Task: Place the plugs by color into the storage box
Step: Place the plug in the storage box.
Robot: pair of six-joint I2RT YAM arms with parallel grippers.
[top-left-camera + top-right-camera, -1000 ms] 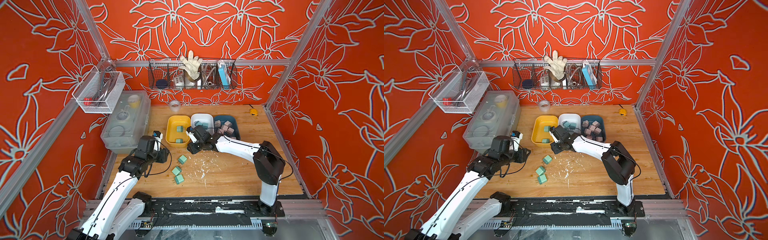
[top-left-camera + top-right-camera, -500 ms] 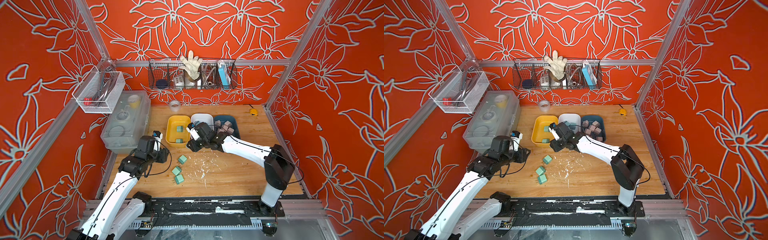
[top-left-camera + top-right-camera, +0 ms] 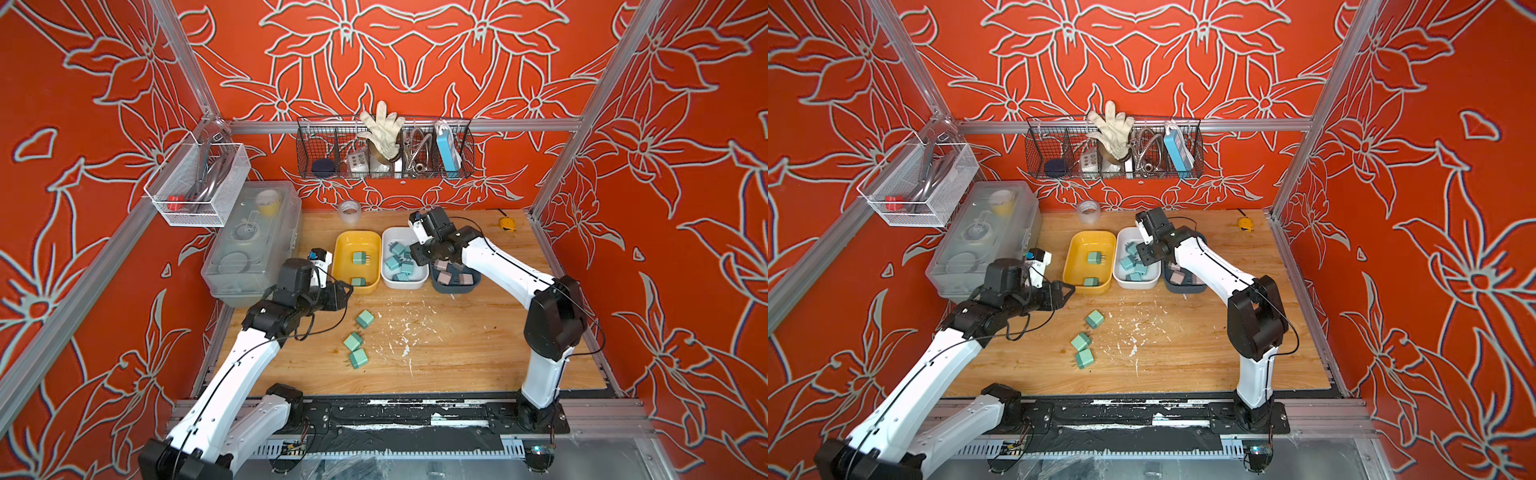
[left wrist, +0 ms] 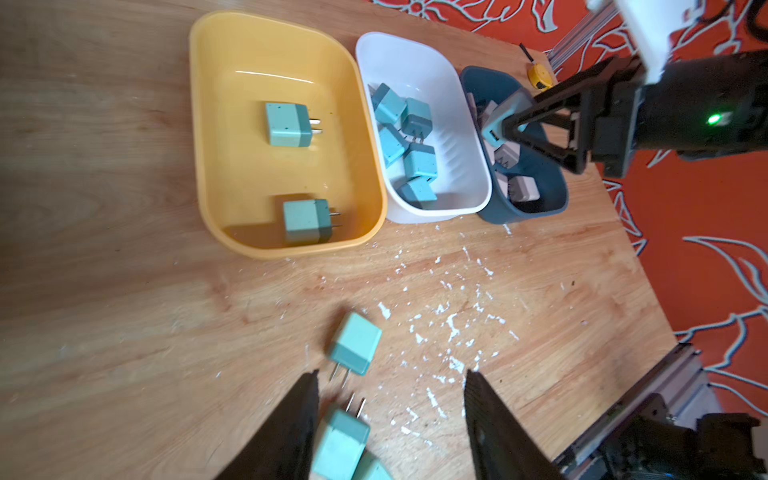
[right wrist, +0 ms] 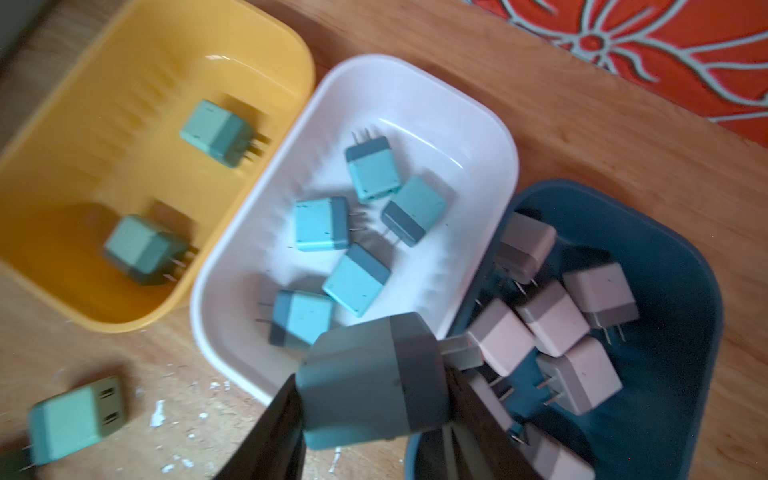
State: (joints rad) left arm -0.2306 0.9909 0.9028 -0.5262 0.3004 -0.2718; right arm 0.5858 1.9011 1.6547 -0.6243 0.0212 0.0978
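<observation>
Three trays stand side by side on the table (image 3: 457, 353): a yellow tray (image 5: 124, 83), a white tray (image 5: 415, 104) and a blue tray (image 5: 665, 232). The yellow tray holds two green plugs (image 5: 216, 133). The white tray holds five teal plugs (image 5: 322, 224). The blue tray holds pink plugs (image 5: 552, 318); at least six show, and some are partly hidden, so the full count cannot be told. Three loose plugs (image 3: 365, 319), all green, lie on the bare table on the robot's side of the yellow tray: two just beside each other, the third near them.

The right gripper (image 5: 372, 378) is clenched on one more teal plug (image 5: 361, 403), pinched by its sides, with the prongs pointing toward the blue tray. This plug hangs above the place where the white and blue trays meet.

The left gripper (image 4: 390, 372) has its jaws parted and grasps nothing. It hovers over the table near the yellow tray's corner, close to the loose plugs. In the left wrist view one of them shows between its fingers (image 4: 291, 428); whether it touches cannot be told
</observation>
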